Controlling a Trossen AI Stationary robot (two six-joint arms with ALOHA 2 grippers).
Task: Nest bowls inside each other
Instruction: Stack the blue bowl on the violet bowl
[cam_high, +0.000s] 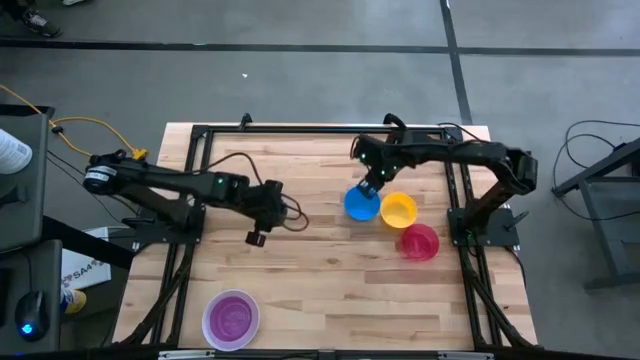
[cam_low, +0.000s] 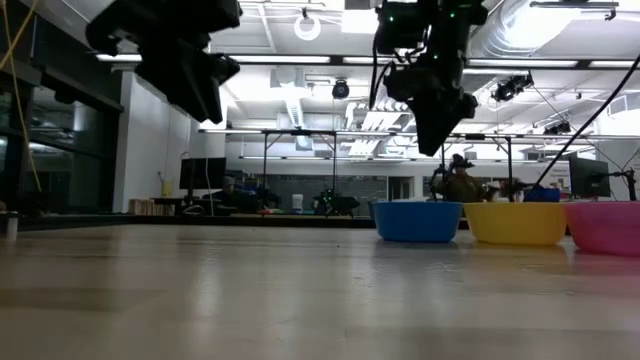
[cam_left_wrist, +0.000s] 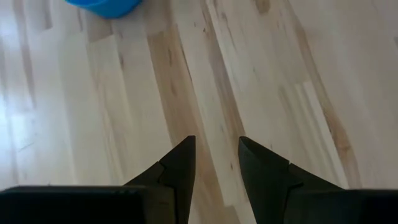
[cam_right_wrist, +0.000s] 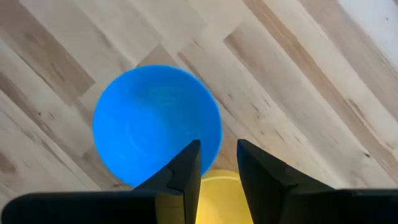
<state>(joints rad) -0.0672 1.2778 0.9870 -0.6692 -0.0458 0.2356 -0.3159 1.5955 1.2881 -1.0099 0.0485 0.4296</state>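
1. The right gripper (cam_high: 368, 188) is held above the blue bowl (cam_high: 361, 203), fingers slightly parted, empty.
2. The yellow bowl (cam_high: 398, 210) and pink bowl (cam_high: 419, 242) are lined up toward the bench's right edge.
3. The purple bowl (cam_high: 231, 319), seemingly nested in a white one, is near the near edge.
4. The left gripper (cam_high: 257, 236) is raised mid-bench, parted, empty.

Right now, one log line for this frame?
right claw: open, above blue bowl | left claw: open, empty, mid-table | purple bowl sits in white bowl

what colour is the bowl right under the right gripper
Blue. The bowl under the right gripper shows best in the right wrist view.
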